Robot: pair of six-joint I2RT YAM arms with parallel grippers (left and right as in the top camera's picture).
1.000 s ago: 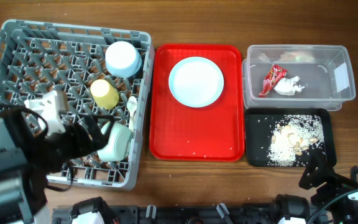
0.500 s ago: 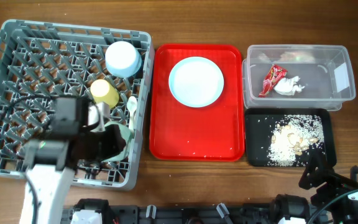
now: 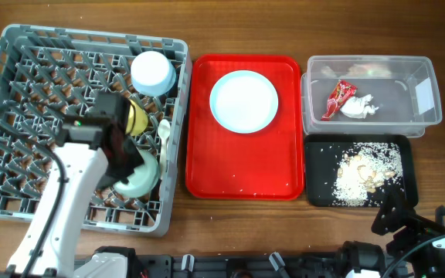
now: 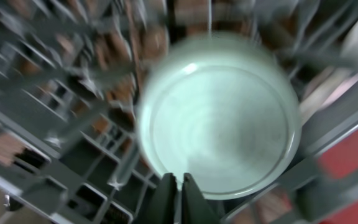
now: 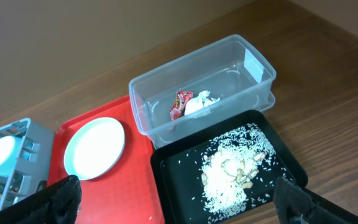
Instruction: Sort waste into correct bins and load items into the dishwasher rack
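At the near right edge of the table (image 3: 230, 224), the right gripper (image 5: 178, 202) hangs high. Only its own camera shows the jaws: two dark fingertips (image 5: 58, 199) wide apart, nothing between them. In the overhead view it is just a dark shape.

At the near left, the left gripper (image 4: 180, 177) reaches into the dishwasher rack (image 3: 91, 35) over the white bowl (image 3: 139, 179), which leans among the pegs in the rack's near right part. The wrist view, badly blurred, adds the bowl's round face with a ring inside it. It also shows the fingers (image 4: 166, 199) drawn almost together at the bowl's near rim, with nothing seen pinched between them.

Near right, the black tray (image 3: 323, 193) holds the rice scraps (image 3: 361, 170).

Farther into the rack, the overhead view shows the white spoon (image 3: 163, 139) beside the right wall and the yellow-green cup (image 3: 135, 117), partly behind the arm.

In the middle, the light blue plate (image 3: 243, 101) lies on the far half of the red tray (image 3: 238, 166).

Far right, the clear tub (image 3: 369, 60) contains the red wrapper (image 3: 338, 99) touching the tissue (image 3: 359, 106). A white label (image 3: 423, 91) is on its right wall; its writing and the wrapper's print are too small to read.

The pale blue bowl (image 3: 153, 72) sits in the rack's far right corner.
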